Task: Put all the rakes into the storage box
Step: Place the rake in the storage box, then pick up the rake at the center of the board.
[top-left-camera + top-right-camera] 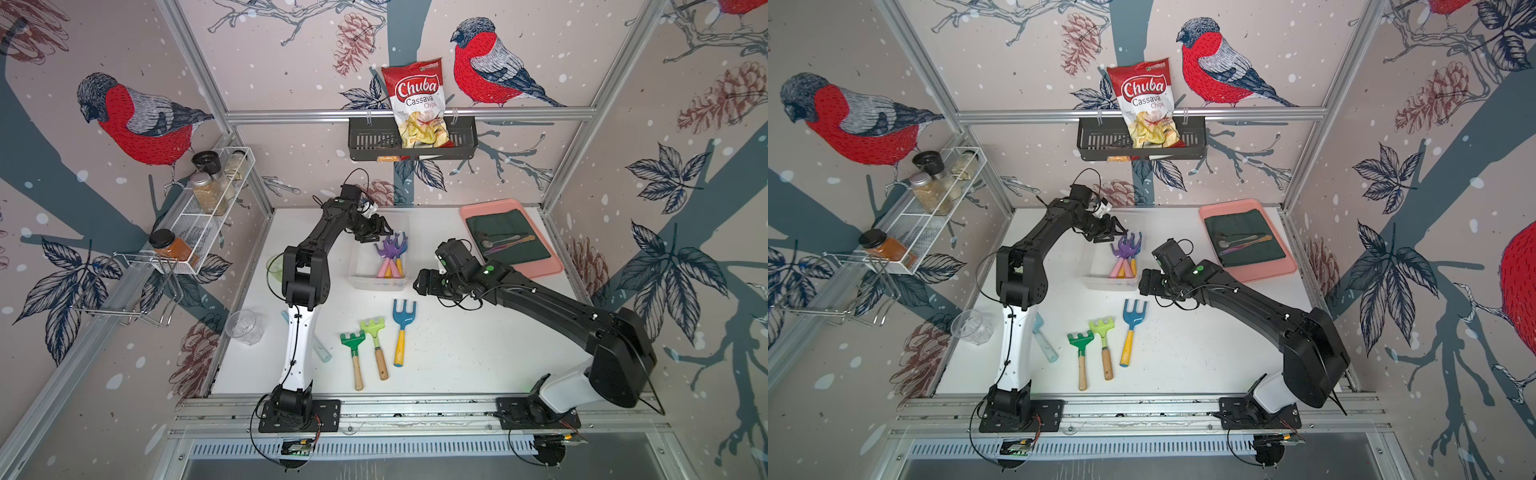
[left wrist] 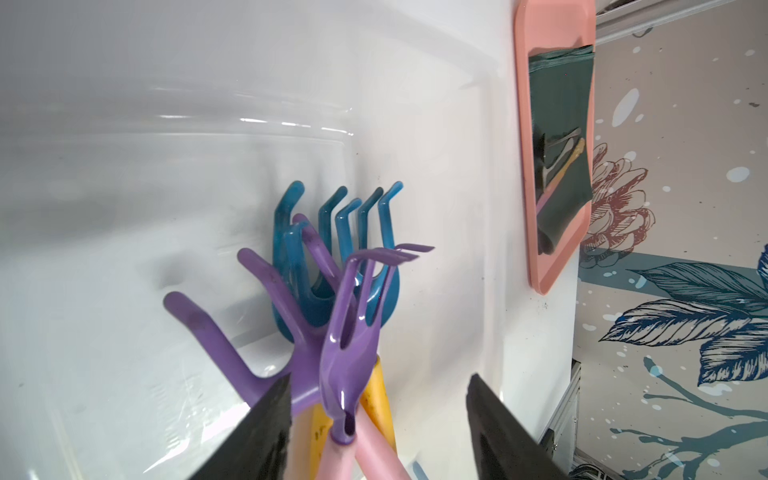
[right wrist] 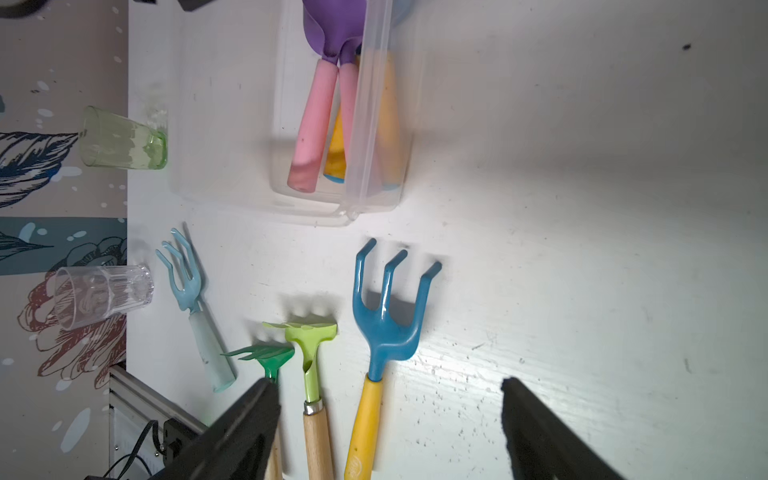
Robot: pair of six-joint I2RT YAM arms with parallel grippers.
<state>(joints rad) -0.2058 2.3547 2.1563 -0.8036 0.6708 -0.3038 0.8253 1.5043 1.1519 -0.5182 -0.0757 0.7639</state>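
Left gripper [image 2: 380,378]: hovering over purple rake [image 2: 349,345] lying in storage box [image 1: 376,284], jaws gaping wide, gripping nothing
Right gripper [image 3: 385,381]: hovering near blue rake [image 3: 384,328], jaws gaping wide, holding nothing

Your top views look steeply down from high at the front, both covering the whole table [image 1: 478,340]. Left wrist sits close over the storage box [image 2: 249,124]; right wrist, farther off, shares its end.
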